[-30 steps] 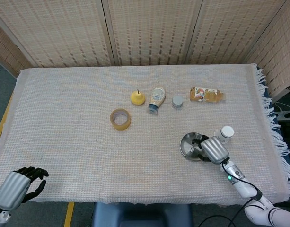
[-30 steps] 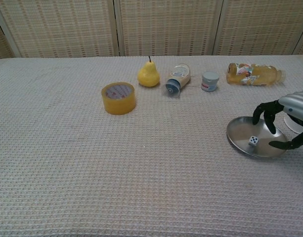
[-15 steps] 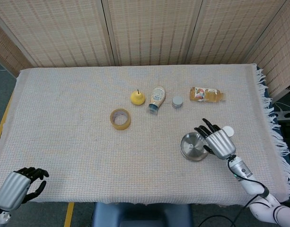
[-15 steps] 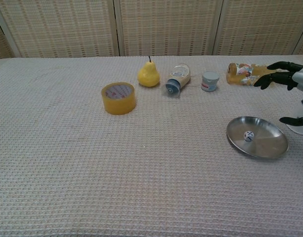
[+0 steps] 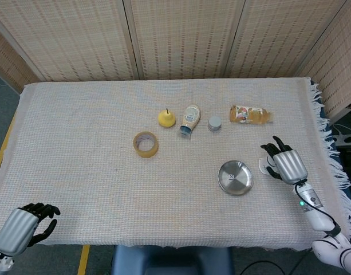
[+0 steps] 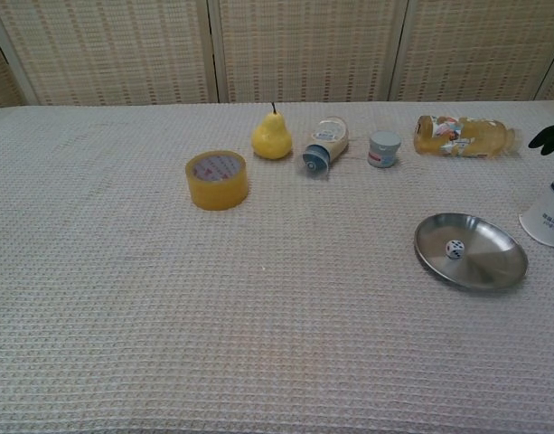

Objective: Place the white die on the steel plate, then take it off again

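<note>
The white die point(image 6: 455, 249) sits in the steel plate point(image 6: 490, 271), lower right, one corner turned toward us. The right robot hand point(image 5: 285, 163) is beside the plate, fingers spread, holding nothing. The left robot hand point(image 5: 23, 227), bottom left, has curled fingers and holds nothing.

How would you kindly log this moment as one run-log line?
white die: on steel plate | right robot hand: open, beside plate | left robot hand: curled, idle

Glossy metal steel plate point(image 6: 484, 267) on a matt, coarse waffle-weave tablecloth point(image 6: 168, 316).
</note>
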### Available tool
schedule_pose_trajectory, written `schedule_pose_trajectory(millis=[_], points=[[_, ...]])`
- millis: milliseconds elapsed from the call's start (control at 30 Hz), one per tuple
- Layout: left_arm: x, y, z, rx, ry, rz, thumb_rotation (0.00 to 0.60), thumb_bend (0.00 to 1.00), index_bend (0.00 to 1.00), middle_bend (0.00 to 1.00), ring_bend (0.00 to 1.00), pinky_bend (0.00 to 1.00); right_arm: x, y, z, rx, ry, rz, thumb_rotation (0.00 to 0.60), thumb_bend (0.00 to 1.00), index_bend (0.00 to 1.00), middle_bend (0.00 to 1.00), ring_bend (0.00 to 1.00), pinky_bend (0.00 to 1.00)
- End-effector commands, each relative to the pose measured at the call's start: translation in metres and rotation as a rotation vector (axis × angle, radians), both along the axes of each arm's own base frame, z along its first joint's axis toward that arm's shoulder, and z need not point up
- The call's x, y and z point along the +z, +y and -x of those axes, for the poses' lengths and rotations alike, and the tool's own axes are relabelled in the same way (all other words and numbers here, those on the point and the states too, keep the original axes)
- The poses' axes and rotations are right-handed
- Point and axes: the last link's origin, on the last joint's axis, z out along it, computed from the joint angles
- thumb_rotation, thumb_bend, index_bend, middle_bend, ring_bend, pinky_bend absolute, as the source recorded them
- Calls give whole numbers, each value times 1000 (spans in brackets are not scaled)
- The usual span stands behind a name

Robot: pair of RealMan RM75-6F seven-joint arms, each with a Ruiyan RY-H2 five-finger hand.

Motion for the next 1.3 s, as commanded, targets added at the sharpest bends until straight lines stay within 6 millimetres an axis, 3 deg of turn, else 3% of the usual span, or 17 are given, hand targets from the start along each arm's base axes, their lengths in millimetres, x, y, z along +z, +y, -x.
schedule_pose_trajectory(millis=[33,300,600,800,967,1167,1300], points=[[0,0,0,0,1,1,600,430,472,557,535,655,1,-3,5,-36,-11,2,600,226,192,232,47,355],[-1,0,0,0,5,4,600,431,472,557,535,655,-3,-4,16,-100,-30,-18,600,226,186,233,53,367],[-1,1,0,0,4,5,600,430,472,558,535,655,-10,-3,24,-98,-15,1,600,227,279,301,169,520],[-1,1,0,1,3,4,600,431,472,558,535,655,-11,-3,26,-73,2,52,600,234,445,445,338,713],[-1,1,0,2,2,5,600,431,472,558,535,655,-9,-3,25,-40,22,99,600,251,600,559,477,788],[-2,1,0,2,3,6,600,431,472,558,535,655,-10,-1,16,22,-11,116,600,262,623,575,498,800],[-2,1,1,4,9,10,600,431,472,558,535,655,-15,5,-6,96,-94,86,600,261,622,575,498,800]])
